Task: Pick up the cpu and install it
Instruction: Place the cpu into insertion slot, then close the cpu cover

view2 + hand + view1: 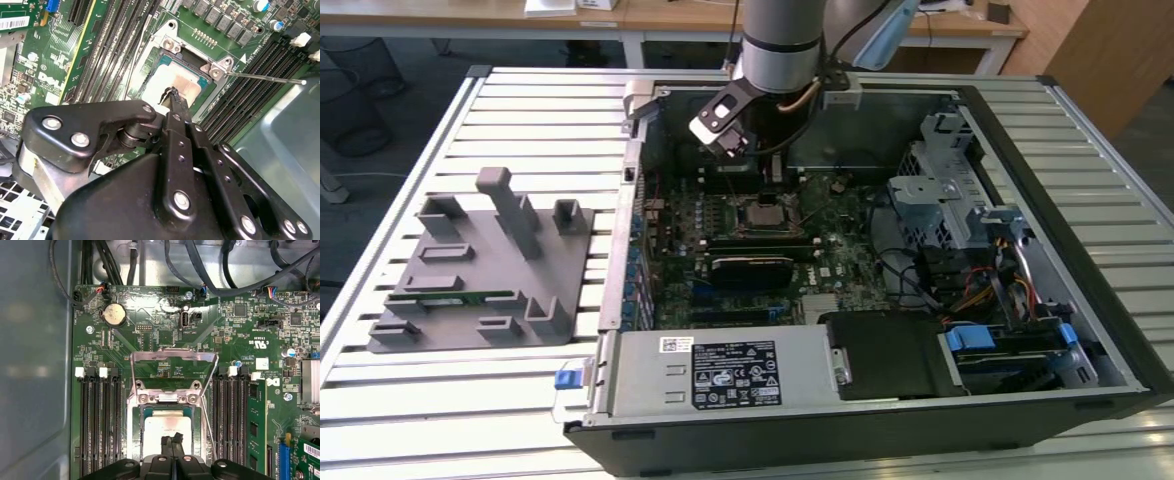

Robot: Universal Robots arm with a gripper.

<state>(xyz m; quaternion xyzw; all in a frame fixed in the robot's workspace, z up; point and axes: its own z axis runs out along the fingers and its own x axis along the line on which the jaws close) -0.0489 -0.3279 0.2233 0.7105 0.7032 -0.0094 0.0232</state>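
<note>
In the exterior view I have the arm reaching down into the open computer case (1107,330). The gripper (778,168) hangs low over the motherboard (834,265), close above the socket (761,213) and well apart from the grey fixture (480,265) out on the exterior view's left. In the second wrist view, the cpu (167,77) lies flat inside the socket frame, its silvery top plate facing up, and the gripper (172,93) comes down right over it. The fingers are pressed together into one narrow tip with nothing between them, and that tip sits over the plate's near half. I cannot tell whether it touches the plate or stops just above. The thin lever (265,77) stands swung out to one side, clear of the chip, with the memory slots (245,95) running beneath it. In the first wrist view, the load plate (174,356) is tipped up and back from the socket, so the cpu (165,422) lies uncovered. The closed gripper (173,436) points straight at the chip's middle, between the two banks of slots. As I judge it, the chip lies directly under the tool rather than off to any side. Being square, it offers no long axis to line up with, only its edges square to the frame.
</note>
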